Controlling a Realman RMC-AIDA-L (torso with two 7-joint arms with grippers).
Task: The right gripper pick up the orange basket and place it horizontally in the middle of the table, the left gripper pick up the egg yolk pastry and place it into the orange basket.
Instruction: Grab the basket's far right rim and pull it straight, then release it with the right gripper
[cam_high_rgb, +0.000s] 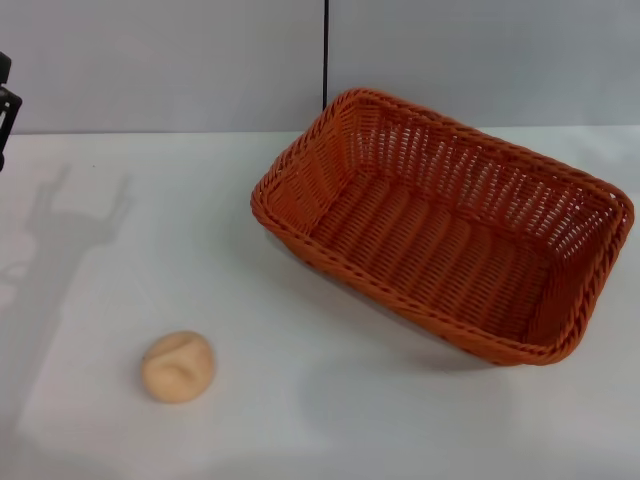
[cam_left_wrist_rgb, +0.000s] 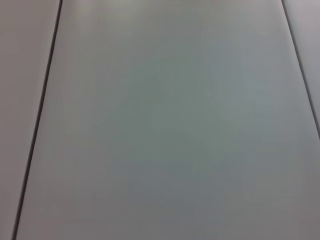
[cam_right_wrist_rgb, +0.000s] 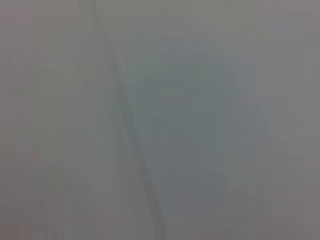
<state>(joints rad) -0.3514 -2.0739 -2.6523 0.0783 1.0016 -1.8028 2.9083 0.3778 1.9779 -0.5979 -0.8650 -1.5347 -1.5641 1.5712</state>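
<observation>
Pastry: the small round pale tan egg yolk pastry (cam_high_rgb: 178, 367) is seen resting on the near left of the plain white table (cam_high_rgb: 330, 410).
Left gripper (cam_high_rgb: 5, 105): only a black sliver is shown at the far left edge; its opening cannot be told.
Basket: the large rectangular orange woven wicker basket (cam_high_rgb: 445, 225) is set askew on the right, upright, well apart from the pastry.
Right gripper: not seen.

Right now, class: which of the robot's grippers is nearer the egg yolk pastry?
Left. Only a bit of the left gripper shows, at the table's far left edge, beyond the egg yolk pastry. The right gripper is out of view, so its distance cannot be judged.
</observation>
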